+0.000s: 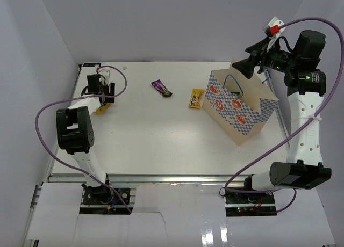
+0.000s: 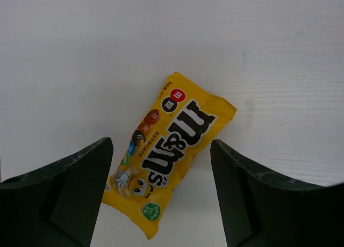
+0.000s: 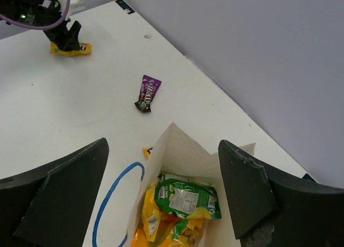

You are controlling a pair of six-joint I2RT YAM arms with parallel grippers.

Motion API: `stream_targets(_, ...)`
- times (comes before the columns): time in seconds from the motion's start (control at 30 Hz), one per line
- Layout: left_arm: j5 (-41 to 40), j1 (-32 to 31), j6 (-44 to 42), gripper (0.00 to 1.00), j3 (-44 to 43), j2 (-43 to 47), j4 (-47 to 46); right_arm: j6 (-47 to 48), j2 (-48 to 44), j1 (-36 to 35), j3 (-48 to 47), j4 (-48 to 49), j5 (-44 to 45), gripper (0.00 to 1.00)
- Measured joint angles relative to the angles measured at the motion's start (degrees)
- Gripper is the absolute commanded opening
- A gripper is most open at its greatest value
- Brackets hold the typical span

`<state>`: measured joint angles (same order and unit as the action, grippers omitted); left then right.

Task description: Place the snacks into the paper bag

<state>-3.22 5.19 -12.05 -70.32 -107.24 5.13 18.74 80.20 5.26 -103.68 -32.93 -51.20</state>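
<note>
My left gripper (image 1: 103, 96) is open at the table's far left, low over a yellow M&M's pack (image 2: 169, 150) that lies flat between its fingers, nearer the left one. My right gripper (image 1: 240, 68) is open and empty above the paper bag (image 1: 239, 108), which stands upright at the right. Inside the bag lie a green packet (image 3: 188, 196) and yellow and orange packs (image 3: 153, 217). A purple packet (image 1: 162, 87) and another yellow M&M's pack (image 1: 195, 98) lie on the table left of the bag. The purple packet (image 3: 147, 93) also shows in the right wrist view.
The bag's blue cord handle (image 3: 110, 198) stands up from its near side. The white table (image 1: 156, 134) is enclosed by white walls on three sides. Purple cables loop from both arms.
</note>
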Motion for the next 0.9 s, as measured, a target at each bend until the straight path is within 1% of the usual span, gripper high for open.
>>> stream_targets(0.2,0.68,1.07,-2.47,0.82,-1.95,-4.39,0.31,-0.09,1.25,0.02,0.81,-0.46,-2.75,0.89)
stream_targets(0.4,2.64,1.16,-3.56,0.79,-1.97,-5.33,1.33,-0.28,2.49,0.04,0.83,-0.39,-3.76,0.89)
stream_targets(0.53,4.39,1.9,-3.48,0.68,-1.81,-5.33,1.64,-0.59,2.89,0.04,0.81,-0.37,-4.48,0.89)
stream_targets(0.57,4.96,2.14,-3.39,0.63,-1.68,-5.33,1.73,-0.72,2.89,0.04,0.81,-0.35,-4.66,0.89)
stream_targets(0.63,5.99,2.64,-3.13,0.56,-1.38,-5.33,1.97,-1.09,2.89,0.04,0.81,-0.22,-5.09,0.89)
stream_targets(0.67,6.51,2.82,-3.02,0.48,-1.29,-5.33,2.14,-1.51,2.89,0.04,0.81,-0.02,-5.38,0.89)
stream_targets(0.73,7.52,3.08,-2.8,0.4,-1.29,-5.33,2.16,-2.19,2.89,0.04,0.81,0.26,-6.05,0.89)
stream_targets(0.77,7.96,3.23,-2.62,0.33,-1.29,-5.25,2.16,-2.64,2.89,0.04,0.81,0.57,-6.43,0.89)
stream_targets(0.9,10.03,3.43,-1.75,0.24,-0.59,-4.07,2.08,-4.74,2.93,0.0,0.35,1.84,-8.17,0.89)
